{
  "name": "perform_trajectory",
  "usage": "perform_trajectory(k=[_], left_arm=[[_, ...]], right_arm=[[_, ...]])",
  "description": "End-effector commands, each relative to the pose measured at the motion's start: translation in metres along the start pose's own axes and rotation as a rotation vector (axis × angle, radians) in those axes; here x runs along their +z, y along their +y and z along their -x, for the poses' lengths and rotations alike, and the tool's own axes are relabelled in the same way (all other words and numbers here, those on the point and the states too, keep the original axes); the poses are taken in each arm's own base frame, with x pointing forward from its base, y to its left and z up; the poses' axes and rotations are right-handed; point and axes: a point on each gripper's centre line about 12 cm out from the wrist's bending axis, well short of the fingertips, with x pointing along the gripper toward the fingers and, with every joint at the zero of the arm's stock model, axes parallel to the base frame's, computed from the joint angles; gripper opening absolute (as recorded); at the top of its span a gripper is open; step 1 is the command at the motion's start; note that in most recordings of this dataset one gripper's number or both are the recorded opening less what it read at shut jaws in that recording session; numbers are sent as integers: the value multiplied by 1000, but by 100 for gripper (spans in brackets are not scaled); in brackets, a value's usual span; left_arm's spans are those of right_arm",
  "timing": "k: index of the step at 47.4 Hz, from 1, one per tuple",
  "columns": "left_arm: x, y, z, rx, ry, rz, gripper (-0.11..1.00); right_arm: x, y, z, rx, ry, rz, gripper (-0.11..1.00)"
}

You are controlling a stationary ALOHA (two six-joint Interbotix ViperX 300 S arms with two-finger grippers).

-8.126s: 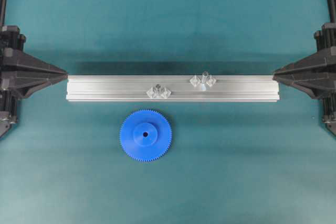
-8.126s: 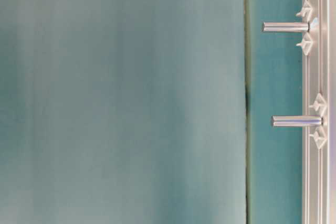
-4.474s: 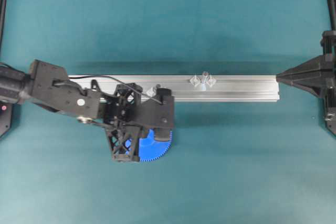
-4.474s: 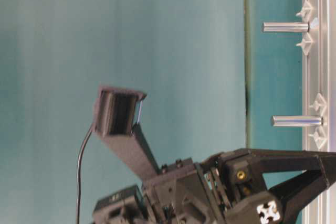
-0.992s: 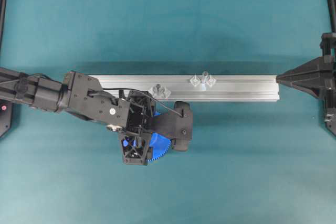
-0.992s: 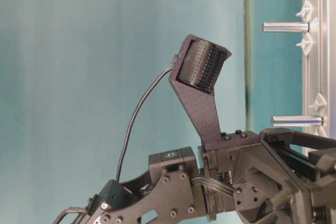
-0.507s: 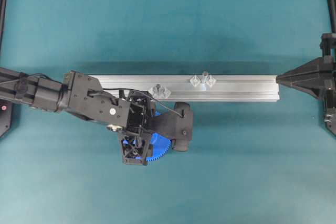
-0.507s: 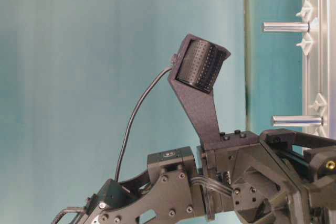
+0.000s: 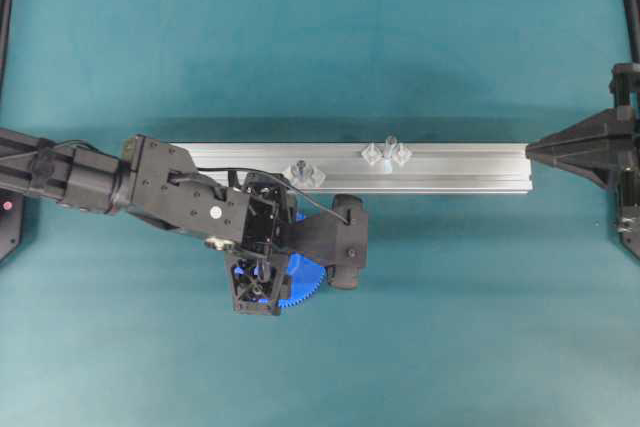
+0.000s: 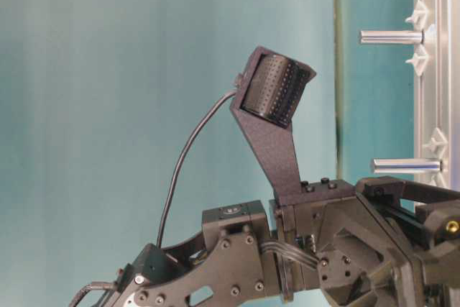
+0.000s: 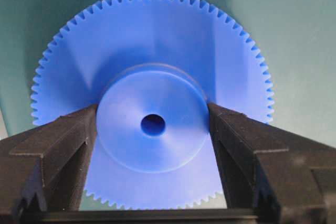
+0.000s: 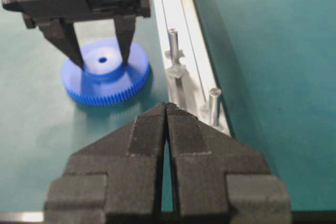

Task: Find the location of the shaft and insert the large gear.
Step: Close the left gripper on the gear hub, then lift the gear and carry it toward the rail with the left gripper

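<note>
The left end effector [image 11: 152,124] is clamped on the raised hub of the flat bright-blue toothed plastic gear [image 11: 152,66], which lies on the teal desk [image 9: 450,327]. The silvery upright shaft [image 9: 390,143] stands on the aluminium rail [image 9: 460,167], at the gear's 2 o'clock. The right end effector [image 12: 166,107] is clenched, empty.

1. I work at a lab test bench: a plain teal mat [image 9: 450,327] covers everything.
2. An aluminium rail [image 9: 460,169] lies across it, carrying pins, with no household clutter.
</note>
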Motion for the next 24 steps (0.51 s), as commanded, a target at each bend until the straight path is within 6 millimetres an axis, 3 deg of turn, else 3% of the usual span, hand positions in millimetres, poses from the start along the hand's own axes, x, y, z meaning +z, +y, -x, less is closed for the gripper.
perform_trajectory(k=[1,24], left_arm=[[10,-2,12,-1,-43,-12,70],[31,-3,39,-1,-78,-28,70]], right_arm=[[4,0,-1,-1,-8,-10,1],[4,0,-1,0,-9,-10,1]])
